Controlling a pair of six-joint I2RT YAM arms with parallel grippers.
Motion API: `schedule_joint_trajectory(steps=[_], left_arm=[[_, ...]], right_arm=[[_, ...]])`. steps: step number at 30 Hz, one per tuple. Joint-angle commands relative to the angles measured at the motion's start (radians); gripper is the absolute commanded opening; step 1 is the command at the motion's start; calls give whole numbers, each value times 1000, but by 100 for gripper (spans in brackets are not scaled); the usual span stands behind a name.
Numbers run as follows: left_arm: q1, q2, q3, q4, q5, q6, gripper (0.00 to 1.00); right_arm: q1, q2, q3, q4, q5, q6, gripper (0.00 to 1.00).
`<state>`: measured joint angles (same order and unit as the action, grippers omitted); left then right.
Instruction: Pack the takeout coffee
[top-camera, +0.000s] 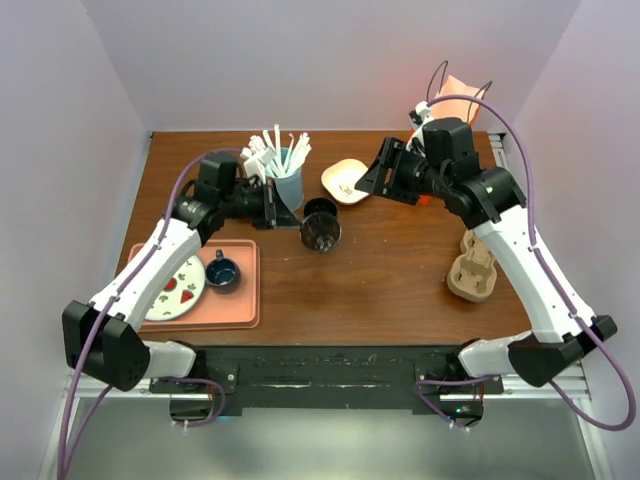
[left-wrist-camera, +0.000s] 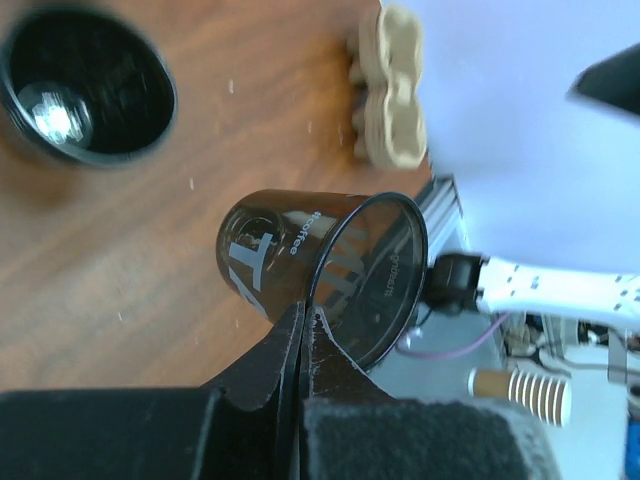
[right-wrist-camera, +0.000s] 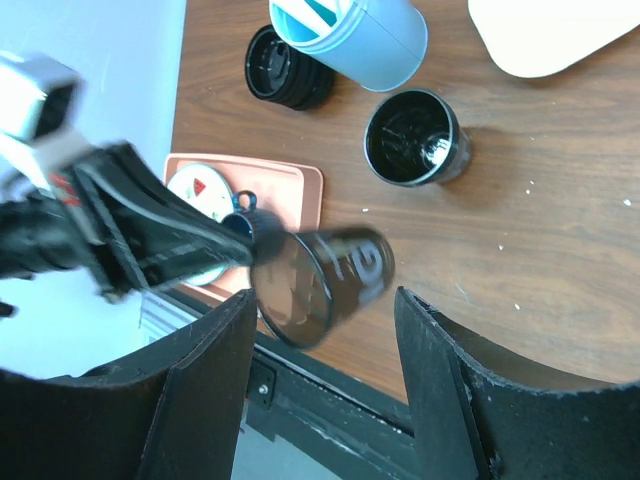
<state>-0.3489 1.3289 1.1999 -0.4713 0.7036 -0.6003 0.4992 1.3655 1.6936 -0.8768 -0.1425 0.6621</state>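
A black tapered takeout coffee cup (left-wrist-camera: 275, 255) hangs on its side above the table, its mouth turned toward the table's front edge. My left gripper (left-wrist-camera: 303, 315) is shut on its rim. From above, the cup (top-camera: 320, 234) sits just off the left gripper (top-camera: 290, 215). I see no lid on it. My right gripper (right-wrist-camera: 325, 300) is open and empty, facing the cup (right-wrist-camera: 330, 280) from a short way off. In the top view the right gripper (top-camera: 372, 180) stands to the cup's right, apart from it. A round black lid stack (right-wrist-camera: 285, 70) lies by the tumbler.
A second black cup (right-wrist-camera: 415, 137) stands open on the wood. Behind it is a light blue tumbler (top-camera: 285, 182) of white straws. There is also a cream dish (top-camera: 345, 180), a cardboard cup carrier (top-camera: 475, 270) at the right, and a pink tray (top-camera: 240, 300) holding a plate (top-camera: 178, 290) and a blue mug (top-camera: 222, 270).
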Motion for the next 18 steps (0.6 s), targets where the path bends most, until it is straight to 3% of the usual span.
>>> schedule_joint_trajectory(steps=[1,8,18], left_arm=[[-30,-20,-101,60,13,3,0],[-88,9,-282,301,-9,-62,0],[-150,119,-338,404,-67,-56,0]], right_arm=[[-1,-46,-34,-5,18,-9,61],[1,-89,-103,21,18,11,62],[1,-115,-161,59,17,36,63]])
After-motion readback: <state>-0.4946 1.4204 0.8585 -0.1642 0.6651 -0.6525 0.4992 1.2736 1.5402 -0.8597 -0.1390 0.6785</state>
